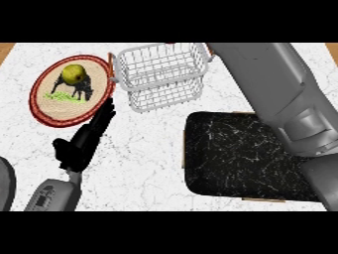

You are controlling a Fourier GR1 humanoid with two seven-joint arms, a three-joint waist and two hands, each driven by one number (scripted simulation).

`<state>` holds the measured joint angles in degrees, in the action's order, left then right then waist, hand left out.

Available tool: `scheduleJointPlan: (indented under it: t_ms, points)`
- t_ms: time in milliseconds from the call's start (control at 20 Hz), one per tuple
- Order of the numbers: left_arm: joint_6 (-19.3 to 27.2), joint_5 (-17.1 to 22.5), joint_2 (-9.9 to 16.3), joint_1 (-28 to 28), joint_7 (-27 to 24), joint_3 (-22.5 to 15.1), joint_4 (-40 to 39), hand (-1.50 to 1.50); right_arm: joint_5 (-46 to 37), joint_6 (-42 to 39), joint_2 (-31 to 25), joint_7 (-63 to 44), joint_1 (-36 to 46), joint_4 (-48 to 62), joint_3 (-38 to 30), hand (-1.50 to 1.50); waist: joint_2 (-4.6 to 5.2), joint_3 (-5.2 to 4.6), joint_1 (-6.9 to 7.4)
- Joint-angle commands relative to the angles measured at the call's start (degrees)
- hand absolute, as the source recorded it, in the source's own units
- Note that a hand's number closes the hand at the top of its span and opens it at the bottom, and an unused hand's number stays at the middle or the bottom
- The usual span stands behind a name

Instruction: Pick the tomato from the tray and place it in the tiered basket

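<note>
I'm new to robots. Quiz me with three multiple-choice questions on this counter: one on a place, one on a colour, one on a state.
1. The wire basket stands: A on the plate; B right of the plate; C left of the plate.
2. The plate's rim is: A blue; B green; C red.
3. The left hand is: A open, holding nothing; B curled round a cup; C out of view.
Answers: B, the basket sits beside the plate's right edge; C, a red ring shows; A, its fingers are straight and bare.
</note>
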<state>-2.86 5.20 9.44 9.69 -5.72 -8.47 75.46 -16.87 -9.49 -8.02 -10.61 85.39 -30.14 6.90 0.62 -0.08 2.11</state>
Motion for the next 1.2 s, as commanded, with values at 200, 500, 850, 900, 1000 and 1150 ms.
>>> scheduleJointPlan:
  t_ms: [200, 500, 850, 900, 1000, 1150]
  points:
    - [0.32, -0.55, -0.07, 0.40, 1.97, 0.69, 0.77, 0.00, -0.99, 4.72, 7.35, 3.12, 3.15, 8.41, -2.16, 1.50, 0.05, 0.02, 0.26]
    - [-0.14, -1.90, -1.94, -0.18, -0.35, -1.29, -0.42, 0.00, 4.09, 3.45, 7.95, 3.10, 5.21, 13.63, -5.49, 1.50, 0.47, -0.03, 1.39]
    - [0.48, -2.15, -2.22, 0.40, -0.14, -0.57, -0.50, 0.00, 12.98, -1.48, 8.00, -8.46, 5.28, 18.01, -11.53, -1.50, 0.02, -0.01, 0.82]
    - [0.01, -1.83, -1.25, -0.86, -0.73, 0.11, -0.16, 0.00, 13.42, -2.19, 8.01, -10.28, 7.76, 18.21, -13.97, -1.50, 0.20, -0.01, 0.66]
    - [0.04, -2.01, -1.33, -1.32, 1.54, -0.75, 2.79, 0.00, 15.13, -1.22, 8.01, -9.87, 6.16, 17.41, -15.07, -1.50, -0.13, 0.04, 0.29]
    - [0.05, -1.85, -1.01, -0.68, -0.13, 1.00, 0.22, 0.00, 15.50, 3.05, 8.00, -9.50, 6.22, 15.80, -16.13, -1.50, -0.15, 0.03, -0.33]
